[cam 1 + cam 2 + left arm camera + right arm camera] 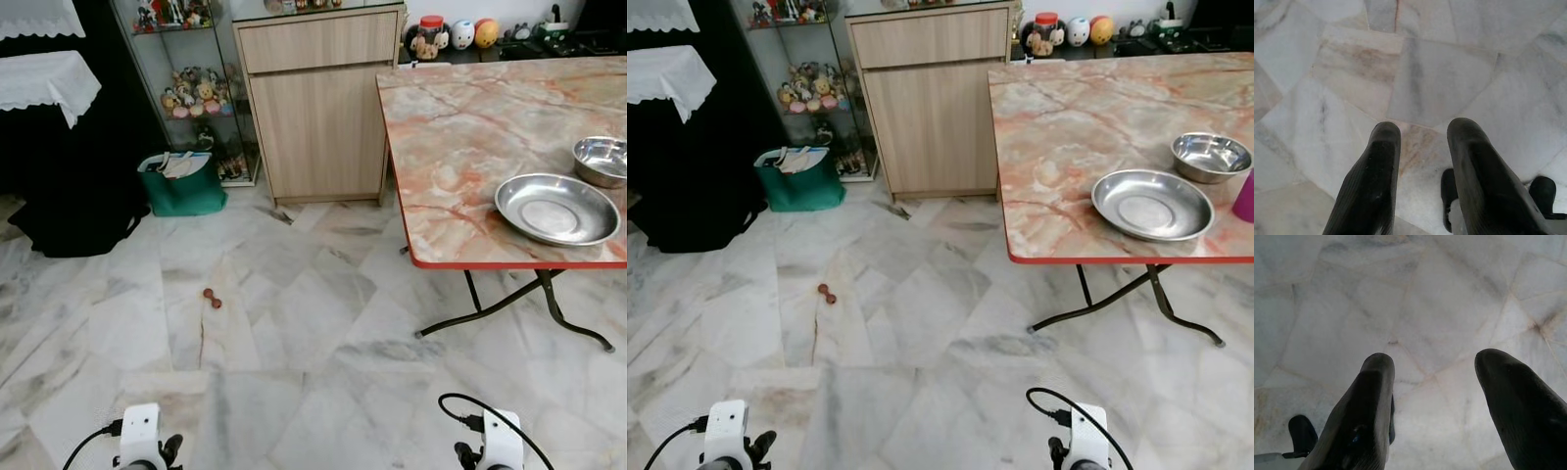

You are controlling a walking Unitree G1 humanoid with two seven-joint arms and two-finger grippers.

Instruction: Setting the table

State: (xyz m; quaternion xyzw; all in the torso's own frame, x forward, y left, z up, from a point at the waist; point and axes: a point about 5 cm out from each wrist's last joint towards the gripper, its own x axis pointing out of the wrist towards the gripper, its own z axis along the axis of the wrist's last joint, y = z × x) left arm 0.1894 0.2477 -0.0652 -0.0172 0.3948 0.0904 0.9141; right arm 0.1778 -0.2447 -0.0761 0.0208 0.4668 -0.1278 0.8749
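Steel plate (556,209) and bowl (601,160) rest on the marble surface (470,127) at 2 o'clock. A pink cup (1245,196) edges the right eye view. Left claw (1422,132) and right claw (1432,363) hang open, empty, over the floor (294,333).

Both arms hang low at the robot's sides, with their white wrist housings, black cables and black fingers showing at the lower edge of the head views. The left hand (1422,134) points down at the floor, its two black fingers parted by a narrow gap. The right hand (1435,364) also points down, its fingers spread wider apart. Neither hand holds anything.
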